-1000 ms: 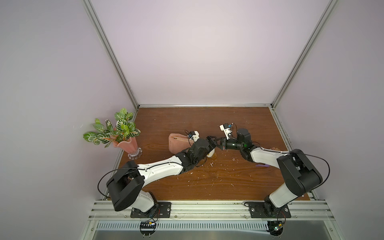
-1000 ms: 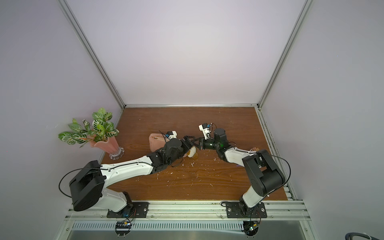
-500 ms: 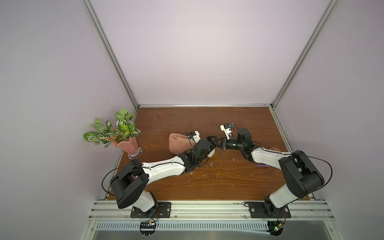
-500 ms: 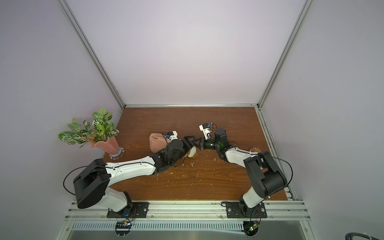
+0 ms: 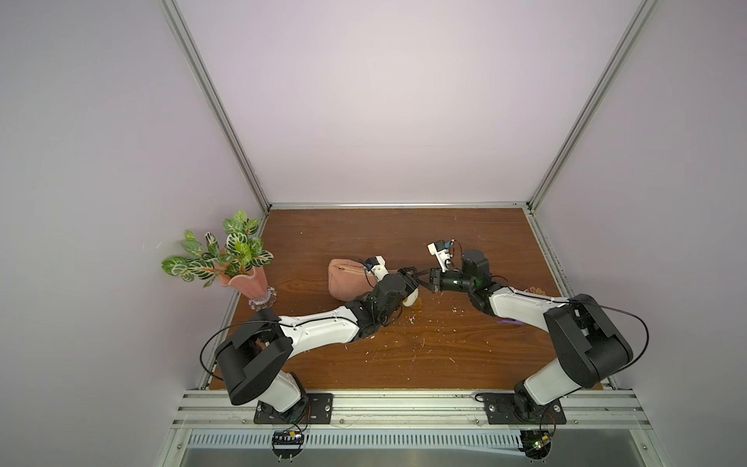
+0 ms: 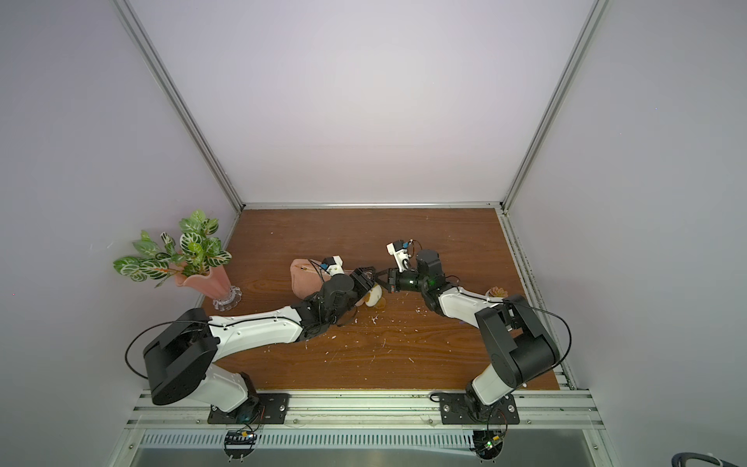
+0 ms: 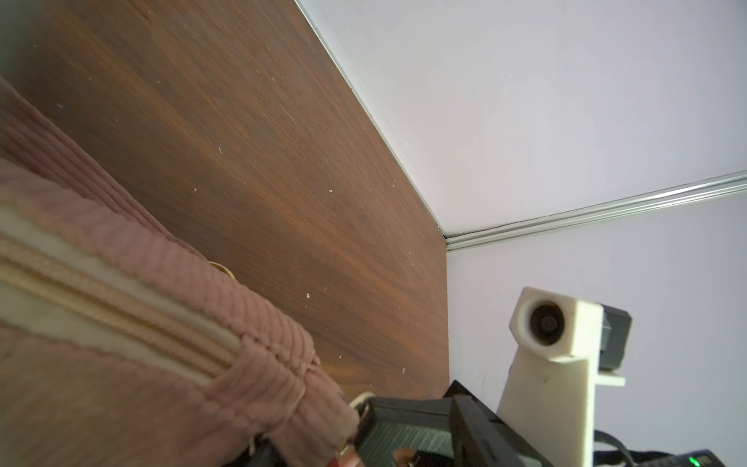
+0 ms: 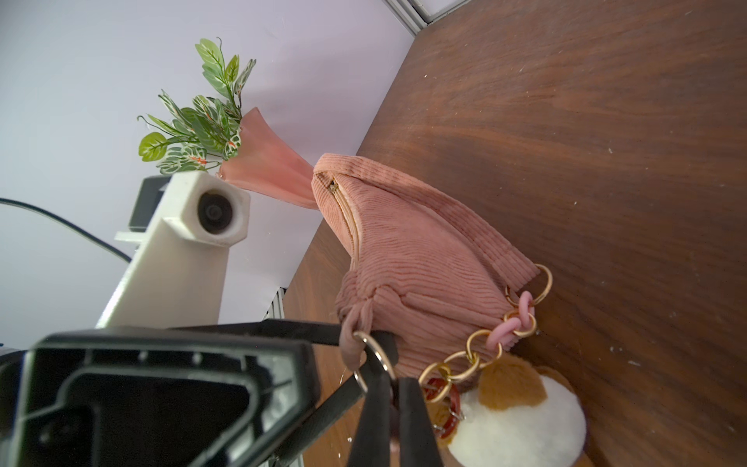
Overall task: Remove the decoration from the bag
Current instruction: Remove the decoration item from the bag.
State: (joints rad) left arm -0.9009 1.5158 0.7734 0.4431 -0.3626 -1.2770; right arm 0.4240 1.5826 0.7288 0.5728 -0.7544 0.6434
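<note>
The bag is a pink ribbed pouch lying mid-table, with its zip on top. A chain of gold rings and pink links runs from it to the decoration, a cream plush with a tan blob, lying on the wood. My right gripper is shut on the metal ring at the bag's end tab. My left gripper stands partly open, with its fingers either side of that tab and ring.
A pink vase with leaves stands at the table's left edge. A small succulent sits near the right wall behind my right arm. White crumbs dot the wood.
My left gripper's jaws have narrowed around the bag's end tab, and the left arm has shifted a little. The right gripper has stayed shut in place.
</note>
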